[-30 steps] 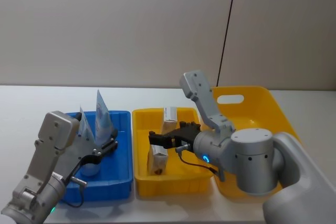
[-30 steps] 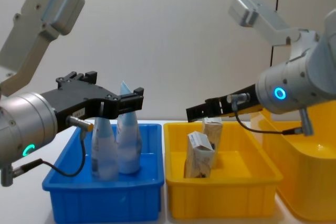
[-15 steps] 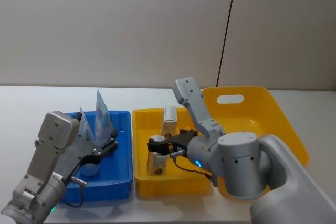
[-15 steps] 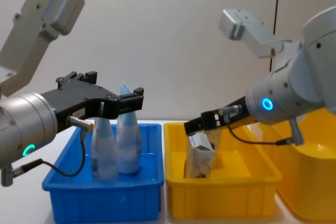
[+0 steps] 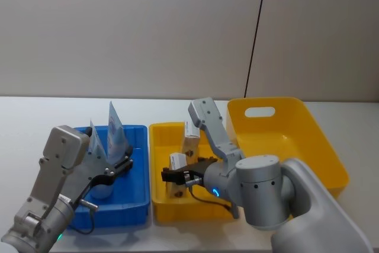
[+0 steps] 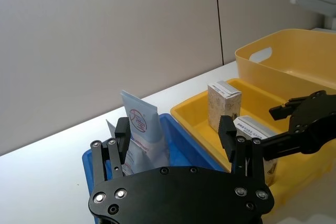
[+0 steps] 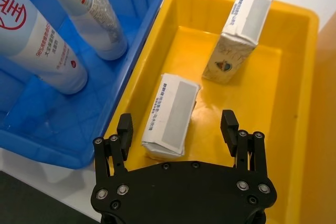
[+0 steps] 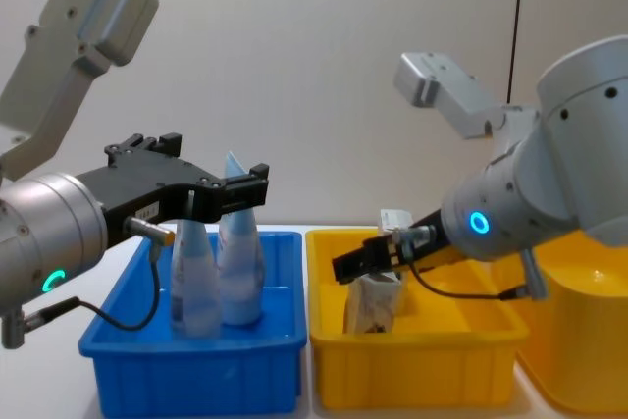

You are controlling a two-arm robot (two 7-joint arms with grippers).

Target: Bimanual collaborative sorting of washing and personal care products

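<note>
Locate the near carton (image 7: 172,109) in the yellow tray (image 5: 195,211), standing at a lean close to the wall next to the blue tray (image 5: 136,207). Find the far carton (image 7: 237,34) upright toward the tray's back, well apart from the first. Find both squeeze tubes (image 7: 38,43) standing cap-down in the blue tray.

Note the right gripper (image 7: 177,124) poised above the near carton with fingers spread wide, one on each long side, apparently not touching. Note the left gripper (image 6: 175,129) hovering over the blue tray beside the tubes, likewise spread and holding nothing.

Treat the carton as light, thin-walled cardboard: probably stiff along the edges, easily dented on the broad faces, smooth enough to slip. Take hold across the narrow width, near the top flap, with moderate force. Expect tipping from any one-sided contact.

Allow for the tray wall close by on one side. Work over the plain white table (image 5: 35,117), with the yellow handled basket (image 5: 296,128) to the right and a grey wall (image 5: 148,28) behind.
</note>
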